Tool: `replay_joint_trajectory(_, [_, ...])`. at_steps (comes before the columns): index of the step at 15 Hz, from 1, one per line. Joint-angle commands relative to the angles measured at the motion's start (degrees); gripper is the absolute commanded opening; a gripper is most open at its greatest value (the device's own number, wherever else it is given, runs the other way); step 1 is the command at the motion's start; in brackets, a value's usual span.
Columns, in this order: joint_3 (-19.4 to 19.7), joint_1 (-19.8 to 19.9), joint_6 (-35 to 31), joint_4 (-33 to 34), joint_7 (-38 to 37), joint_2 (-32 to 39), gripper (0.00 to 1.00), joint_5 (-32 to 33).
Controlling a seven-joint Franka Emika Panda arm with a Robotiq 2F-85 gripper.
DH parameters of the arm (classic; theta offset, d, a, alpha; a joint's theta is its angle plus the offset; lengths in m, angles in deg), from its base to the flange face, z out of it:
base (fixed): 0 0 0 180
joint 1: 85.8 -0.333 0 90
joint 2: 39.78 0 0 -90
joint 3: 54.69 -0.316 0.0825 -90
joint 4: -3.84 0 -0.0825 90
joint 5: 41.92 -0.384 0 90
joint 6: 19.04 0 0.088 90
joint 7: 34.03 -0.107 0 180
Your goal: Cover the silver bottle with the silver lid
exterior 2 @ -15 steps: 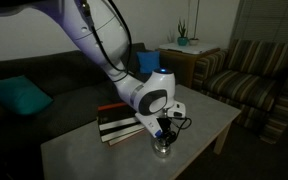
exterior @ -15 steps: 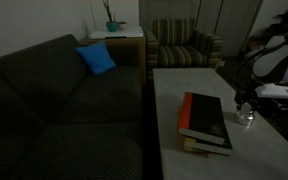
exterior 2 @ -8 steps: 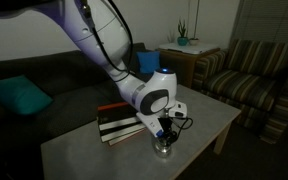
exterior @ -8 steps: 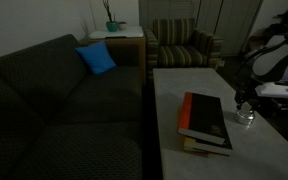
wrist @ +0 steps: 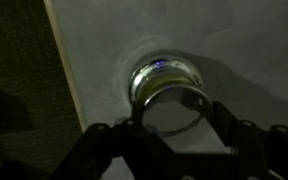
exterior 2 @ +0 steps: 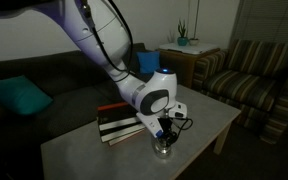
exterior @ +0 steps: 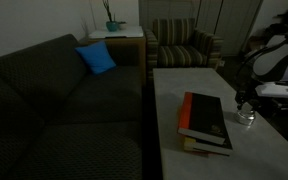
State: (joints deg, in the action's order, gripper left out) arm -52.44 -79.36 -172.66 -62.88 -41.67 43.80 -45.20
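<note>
No change from half a second ago: the hand (exterior 2: pixel 164 128) and silver bottle (exterior 2: pixel 164 146) are placed as before. The bottle stands upright on the table (exterior 2: pixel 209 115), near its edge and just beside the book stack (exterior 2: pixel 119 125). The hand hangs directly above it. In the wrist view its fingers (wrist: pixel 229 135) flank the round silver lid (wrist: pixel 170 110); whether they grip it cannot be told. Open table surface lies toward the armchair (exterior 2: pixel 259 75).

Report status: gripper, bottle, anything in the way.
Gripper shut on lid, it seems, just above bottle. Bottle upright on table, lid on top. Books close beside, not in the way.
</note>
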Motion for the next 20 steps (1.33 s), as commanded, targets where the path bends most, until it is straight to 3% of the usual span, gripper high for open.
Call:
replay_joint_trajectory(1, [1.11, -0.03, 5.29, -2.46, -3.19, -1.10, 0.45, -0.70])
replay_joint_trajectory(14, [1.01, 1.15, 12.76, -1.92, -8.60, -0.55, 0.45, -0.88])
replay_joint_trajectory(15, [1.00, 1.11, 13.25, -1.56, -9.04, -0.42, 0.59, -0.83])
replay_joint_trajectory(16, [1.12, 0.91, 13.31, -1.48, -9.37, -0.41, 0.92, -0.61])
replay_joint_trajectory(20, [3.33, -1.01, 11.31, -5.91, -14.78, -2.43, 1.00, -0.35])
